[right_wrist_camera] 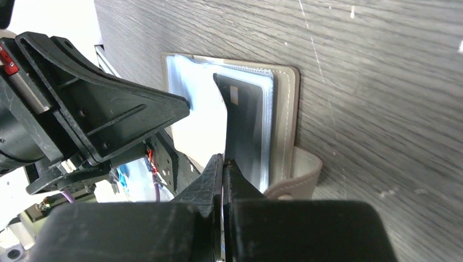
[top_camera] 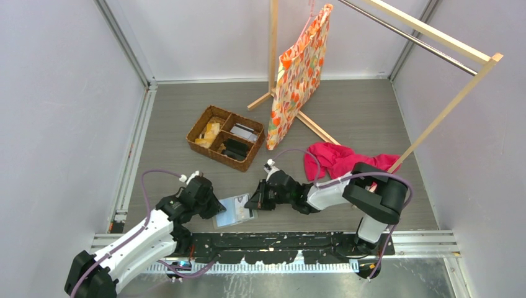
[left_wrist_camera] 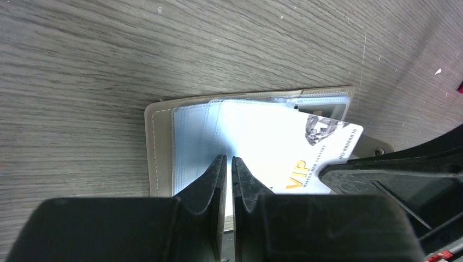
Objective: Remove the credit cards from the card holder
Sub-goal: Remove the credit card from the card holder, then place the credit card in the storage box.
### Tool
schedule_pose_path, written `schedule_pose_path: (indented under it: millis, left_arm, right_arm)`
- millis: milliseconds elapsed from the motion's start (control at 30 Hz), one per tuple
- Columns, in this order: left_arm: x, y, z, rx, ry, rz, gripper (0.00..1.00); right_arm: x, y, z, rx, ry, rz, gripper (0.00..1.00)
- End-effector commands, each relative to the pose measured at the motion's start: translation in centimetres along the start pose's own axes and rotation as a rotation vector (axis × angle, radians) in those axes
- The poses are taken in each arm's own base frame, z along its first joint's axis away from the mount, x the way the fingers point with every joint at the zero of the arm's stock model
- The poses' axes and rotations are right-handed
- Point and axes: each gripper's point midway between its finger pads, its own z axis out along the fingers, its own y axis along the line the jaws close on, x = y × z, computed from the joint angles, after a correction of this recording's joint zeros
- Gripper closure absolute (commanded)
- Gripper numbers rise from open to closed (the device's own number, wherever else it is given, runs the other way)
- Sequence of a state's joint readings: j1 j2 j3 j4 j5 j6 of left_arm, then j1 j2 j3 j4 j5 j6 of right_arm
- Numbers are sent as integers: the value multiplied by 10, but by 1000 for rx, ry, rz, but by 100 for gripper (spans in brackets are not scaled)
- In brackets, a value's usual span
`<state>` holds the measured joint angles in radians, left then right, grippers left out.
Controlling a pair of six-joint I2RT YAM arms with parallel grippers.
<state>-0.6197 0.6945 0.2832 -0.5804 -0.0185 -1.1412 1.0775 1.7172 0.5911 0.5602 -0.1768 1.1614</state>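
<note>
Card holder: the card holder (top_camera: 234, 211) lies spread open and flat on the tabletop (left_wrist_camera: 82, 82), clear sleeves facing up, between the two arms' tips.
Left fingers: the left fingers (left_wrist_camera: 214, 177) stand over the holder's left half, tips on the pale blue sleeves. They are drawn almost together with only a slit between them. I cannot tell whether a sleeve leaf is caught in the slit or they only press down.
Right fingers: the right fingers (right_wrist_camera: 210, 174) are fully closed at the holder's right edge, apparently pinching the lower right corner of the white VIP card (left_wrist_camera: 284, 142).
White VIP card: it is partly out of its sleeve and a little skewed, with its free end overhanging the holder's right edge.
Dark card: the dark card (right_wrist_camera: 245, 125) sits squarely inside a sleeve of the holder's right half, just beside the white one.
Key relation: the white card's long axis runs front to back, along the fold. Its free edge points at the right arm and away from the left.
Nearer arm: both are at the holder, but only the right one reaches the card's free end.
Next move, as I judge it: the right arm draws across that axis, away from the holder, while the left pins the holder.
Risk: the skew could jam the card in the sleeve mouth, or the holder could drag along.
</note>
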Motion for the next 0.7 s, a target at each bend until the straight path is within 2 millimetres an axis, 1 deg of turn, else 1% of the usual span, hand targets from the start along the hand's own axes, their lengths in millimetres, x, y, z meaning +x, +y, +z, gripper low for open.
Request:
schedule_pose_path:
  millis: [0, 67, 200, 267, 300, 333, 400, 467, 533, 667]
  left_arm:
    - [2, 20, 2, -85, 0, 19, 90]
    - [0, 19, 2, -84, -4, 24, 90]
    - [-6, 11, -2, -76, -17, 43, 90]
    - [-12, 5, -7, -71, -31, 65, 90]
    - [-16, 3, -11, -73, -46, 78, 89]
    - [-21, 2, -16, -83, -61, 93, 89]
    - [-32, -5, -28, -76, -104, 120, 88]
    - [-42, -15, -40, -50, -143, 135, 87]
    - [-49, -26, -51, -15, -171, 144, 87]
    - [-53, -35, -64, 14, -181, 145, 86]
  right_arm:
    - [1, -10, -22, 70, 2, -67, 99]
    - [-1, -13, -36, 119, -1, -117, 99]
    - [-15, -2, -69, 172, -50, -198, 99]
    - [-23, 6, -85, 200, -73, -244, 99]
    - [-28, 11, -91, 212, -80, -275, 99]
    - [-41, 22, -98, 232, -122, -312, 99]
    - [-56, 39, -109, 255, -150, -381, 99]
    - [-69, 59, -117, 254, -177, -444, 99]
    - [-82, 77, -120, 252, -196, -500, 99]
    - [-105, 101, -112, 267, -213, -558, 99]
